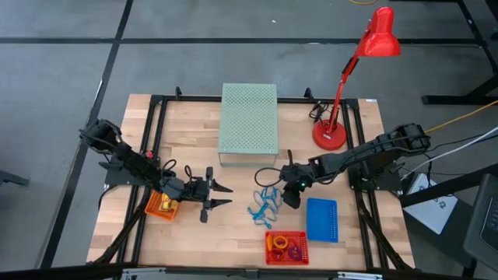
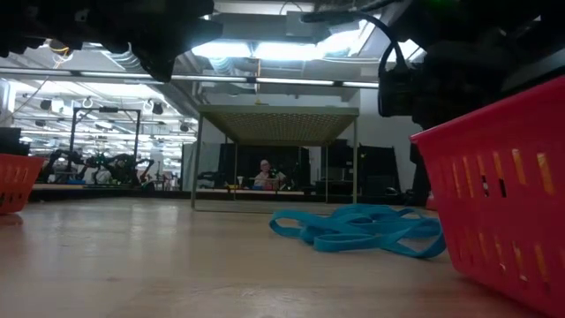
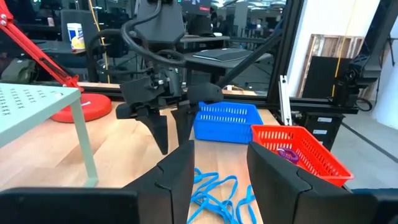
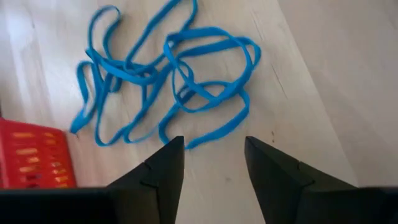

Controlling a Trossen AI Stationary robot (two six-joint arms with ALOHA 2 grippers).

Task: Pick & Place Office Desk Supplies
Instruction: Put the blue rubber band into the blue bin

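Right claw (image 1: 286, 191): fingers spread, nothing between them, poised over the surface (image 1: 233, 225) just beside the tangle of thin blue loops (image 1: 264, 204), on the side toward the blue basket (image 1: 322, 219).
Left claw (image 1: 220, 196): fingers spread, empty, pointing across the surface toward the loops (a clear gap lies between them).
Tangle of thin blue loops: lies flat on the bare wood, near the middle of the surface, between the two claws.
Red basket (image 1: 286, 247): at the front edge, holding ring-shaped clips (image 1: 282, 246), orange and purple among them.
Blue basket: just beside the red basket, toward the right edge; contents cannot be told.
Orange basket (image 1: 160, 206): near the left edge, under the left arm, with yellow pieces (image 1: 165, 204) inside.
Pale green perforated box (image 1: 249, 120): at the back edge, middle.
Red desk lamp (image 1: 342, 93): at the back right corner.
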